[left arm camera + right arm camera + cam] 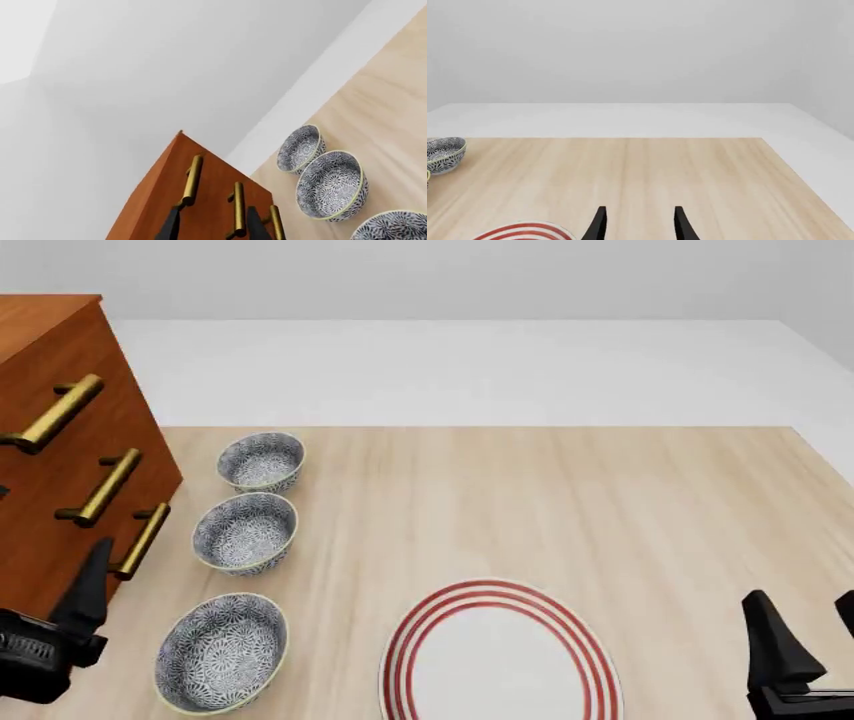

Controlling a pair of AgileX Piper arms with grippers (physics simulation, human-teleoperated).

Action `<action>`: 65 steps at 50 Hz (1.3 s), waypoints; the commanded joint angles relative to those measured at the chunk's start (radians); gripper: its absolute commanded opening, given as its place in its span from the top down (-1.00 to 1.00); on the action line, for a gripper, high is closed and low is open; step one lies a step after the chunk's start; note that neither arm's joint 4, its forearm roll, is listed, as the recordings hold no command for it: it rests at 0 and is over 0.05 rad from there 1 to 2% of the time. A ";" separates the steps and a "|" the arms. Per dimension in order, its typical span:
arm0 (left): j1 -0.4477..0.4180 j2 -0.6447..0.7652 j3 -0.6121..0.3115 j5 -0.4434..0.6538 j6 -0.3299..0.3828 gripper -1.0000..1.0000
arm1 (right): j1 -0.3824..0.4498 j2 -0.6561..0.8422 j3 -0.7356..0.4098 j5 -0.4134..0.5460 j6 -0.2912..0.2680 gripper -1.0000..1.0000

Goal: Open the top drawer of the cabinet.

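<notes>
The cabinet (pixel 54 340) stands at the table's left, a reddish-brown chest with three brass handles. The top drawer's handle (pixel 54 412) is the highest one, and the drawer front sits flush with the others. In the left wrist view the cabinet (pixel 153 200) and the top handle (pixel 192 180) show ahead. My left gripper (pixel 51 525) is open and empty in front of the lower drawers; one of its fingers (pixel 91 585) shows. In its wrist view the left gripper (pixel 213 225) frames the middle handle (pixel 237 207), below the top one. My right gripper (pixel 810 625) is open and empty at the front right.
Three blue-patterned bowls stand in a row beside the cabinet: far (pixel 262 460), middle (pixel 244 530), near (pixel 223 650). A white plate with red rings (pixel 501 655) lies at front centre. The right wrist view shows the right gripper (pixel 639 222) over bare wooden table (pixel 640 170).
</notes>
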 commanded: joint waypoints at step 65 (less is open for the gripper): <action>0.143 0.411 -0.009 -0.360 0.354 -1.00 | 0.000 0.000 0.000 0.000 0.000 -1.00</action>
